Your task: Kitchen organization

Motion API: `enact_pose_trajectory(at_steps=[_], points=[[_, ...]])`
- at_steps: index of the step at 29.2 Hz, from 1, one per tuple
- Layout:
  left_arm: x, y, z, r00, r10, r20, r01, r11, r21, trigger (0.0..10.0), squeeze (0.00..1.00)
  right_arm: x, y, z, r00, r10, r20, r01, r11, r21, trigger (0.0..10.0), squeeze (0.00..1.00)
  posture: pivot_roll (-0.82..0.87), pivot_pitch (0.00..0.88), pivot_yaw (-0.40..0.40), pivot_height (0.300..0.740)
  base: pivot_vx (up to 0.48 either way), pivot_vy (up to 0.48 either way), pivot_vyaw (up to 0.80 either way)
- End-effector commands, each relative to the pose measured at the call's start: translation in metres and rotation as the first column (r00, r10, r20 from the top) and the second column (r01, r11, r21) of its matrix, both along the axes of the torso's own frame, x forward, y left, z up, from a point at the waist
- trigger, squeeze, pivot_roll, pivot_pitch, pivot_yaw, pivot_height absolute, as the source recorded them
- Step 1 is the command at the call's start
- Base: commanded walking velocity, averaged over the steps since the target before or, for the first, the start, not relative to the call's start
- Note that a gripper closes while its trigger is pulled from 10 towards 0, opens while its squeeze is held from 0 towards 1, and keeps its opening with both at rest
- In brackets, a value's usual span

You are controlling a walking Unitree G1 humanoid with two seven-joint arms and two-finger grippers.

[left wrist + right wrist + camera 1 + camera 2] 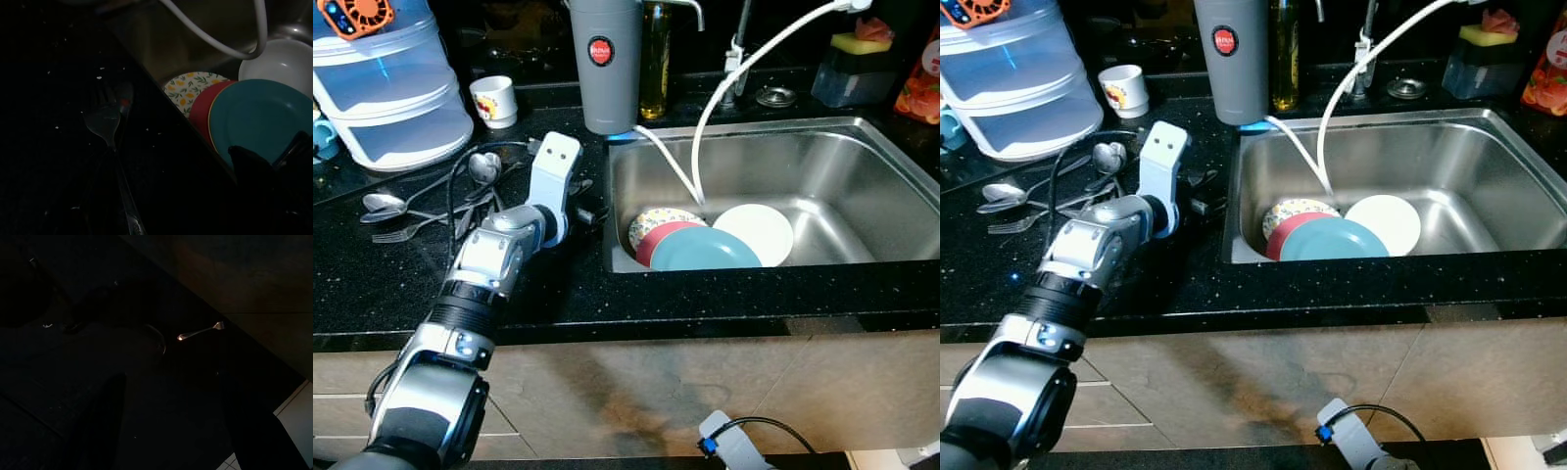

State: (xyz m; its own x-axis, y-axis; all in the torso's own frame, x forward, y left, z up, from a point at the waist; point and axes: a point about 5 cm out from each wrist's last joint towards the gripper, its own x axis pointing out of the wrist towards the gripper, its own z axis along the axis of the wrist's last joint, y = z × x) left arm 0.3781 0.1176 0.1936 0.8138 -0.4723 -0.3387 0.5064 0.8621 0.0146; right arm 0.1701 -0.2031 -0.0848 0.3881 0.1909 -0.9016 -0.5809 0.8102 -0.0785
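Beside the stainless steel sink (862,186), your left gripper (587,211) hovered, fingers' state unclear; loose metal cutlery (421,201) and stacked coloured plates (705,240) remained unsorted.

Four plates (710,250); two cups (495,101); one grey jug (605,64)

No legible text, even on the red round label (600,51)
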Motion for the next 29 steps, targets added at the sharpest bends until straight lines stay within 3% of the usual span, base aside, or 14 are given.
enact_pose_trajectory(at_steps=[1, 2, 7, 14, 18, 29], points=[[0.000, 0.009, -0.012, 0.994, 0.036, -0.100, -0.035, 0.999, 0.010, 10.0, 0.00, -0.002, 0.002, -0.001, 1.000, -0.002, -0.003, 0.002, 1.000, 0.003, 10.0, 0.00, 0.01, 0.000, 0.072, 0.740, 0.000, 0.000, 0.00], [-0.002, 0.011, -0.015, 0.988, 0.045, -0.147, -0.045, 0.999, 0.006, 10.0, 0.00, -0.002, 0.002, -0.001, 1.000, -0.002, -0.002, 0.002, 1.000, 0.002, 10.0, 0.00, 0.01, 0.000, 0.072, 0.740, 0.000, 0.000, 0.00], [-0.005, 0.014, -0.020, 0.978, 0.047, -0.204, -0.048, 0.999, -0.002, 10.0, 0.00, -0.002, 0.002, -0.001, 1.000, -0.002, 0.000, 0.002, 1.000, 0.000, 10.0, 0.00, 0.01, 0.000, 0.072, 0.740, 0.000, 0.000, 0.00], [-0.006, 0.020, -0.021, 0.971, 0.088, -0.223, -0.086, 0.996, 0.016, 10.0, 0.00, -0.002, 0.002, -0.001, 1.000, -0.001, 0.001, 0.001, 1.000, -0.002, 10.0, 0.00, 0.01, 0.000, 0.073, 0.740, 0.000, 0.000, 0.00], [-0.004, 0.026, -0.016, 0.968, 0.158, -0.195, -0.157, 0.987, 0.019, 10.0, 0.00, -0.002, 0.002, -0.001, 1.000, 0.000, 0.002, 0.000, 1.000, -0.003, 10.0, 0.00, 0.02, 0.000, 0.070, 0.740, 0.000, 0.000, 0.00], [-0.011, 0.032, -0.029, 0.946, 0.174, -0.273, -0.178, 0.984, 0.010, 10.0, 0.00, -0.001, 0.001, -0.001, 1.000, 0.002, 0.006, -0.002, 1.000, -0.009, 10.0, 0.00, 0.02, 0.000, 0.069, 0.740, 0.000, 0.000, 0.00]])
